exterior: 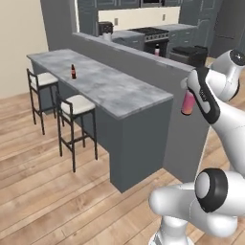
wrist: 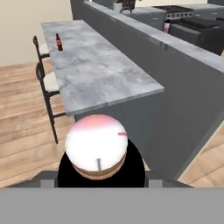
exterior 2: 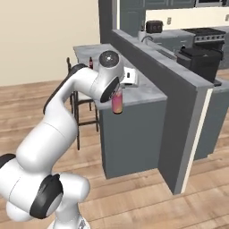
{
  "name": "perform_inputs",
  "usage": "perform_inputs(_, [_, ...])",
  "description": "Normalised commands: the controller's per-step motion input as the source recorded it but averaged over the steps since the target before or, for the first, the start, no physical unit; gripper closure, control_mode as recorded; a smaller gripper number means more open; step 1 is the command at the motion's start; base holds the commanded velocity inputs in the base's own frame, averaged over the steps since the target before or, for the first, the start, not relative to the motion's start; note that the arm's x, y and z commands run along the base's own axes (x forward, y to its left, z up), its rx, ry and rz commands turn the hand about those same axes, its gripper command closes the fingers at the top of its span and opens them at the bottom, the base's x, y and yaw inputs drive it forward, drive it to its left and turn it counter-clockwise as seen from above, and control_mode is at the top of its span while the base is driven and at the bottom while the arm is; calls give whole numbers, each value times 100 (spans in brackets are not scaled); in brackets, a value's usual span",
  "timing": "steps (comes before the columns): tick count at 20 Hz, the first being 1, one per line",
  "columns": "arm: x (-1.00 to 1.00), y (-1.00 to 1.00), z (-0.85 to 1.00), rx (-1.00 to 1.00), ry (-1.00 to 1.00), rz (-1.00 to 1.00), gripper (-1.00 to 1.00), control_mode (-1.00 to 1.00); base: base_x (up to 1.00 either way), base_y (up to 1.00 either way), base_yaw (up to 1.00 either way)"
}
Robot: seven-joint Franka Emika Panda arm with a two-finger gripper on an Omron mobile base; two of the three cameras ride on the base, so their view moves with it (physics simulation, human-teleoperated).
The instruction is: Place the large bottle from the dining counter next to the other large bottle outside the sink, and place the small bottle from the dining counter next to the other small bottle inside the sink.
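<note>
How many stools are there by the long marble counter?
2. One stool stands nearer, by the middle of the dining counter; the other stool is beyond it, toward the far end. More could be hidden behind the counter.

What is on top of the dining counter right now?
On the dining counter, the small dark brown bottle stands about midway along it. In the right base view the arm covers part of the slab, so that patch cannot be checked.
</note>
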Motion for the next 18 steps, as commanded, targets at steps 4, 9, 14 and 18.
perform_inputs(4, [0, 0, 0, 0, 0, 0, 100, 100, -21, -34, 21])
perform_inputs(9, [0, 0, 0, 0, 0, 0, 100, 100, -1, -6, 25])
perform_inputs(14, [0, 0, 0, 0, 0, 0, 100, 100, 0, 0, 25])
perform_inputs(18, [0, 0, 0, 0, 0, 0, 100, 100, 0, 0, 25])
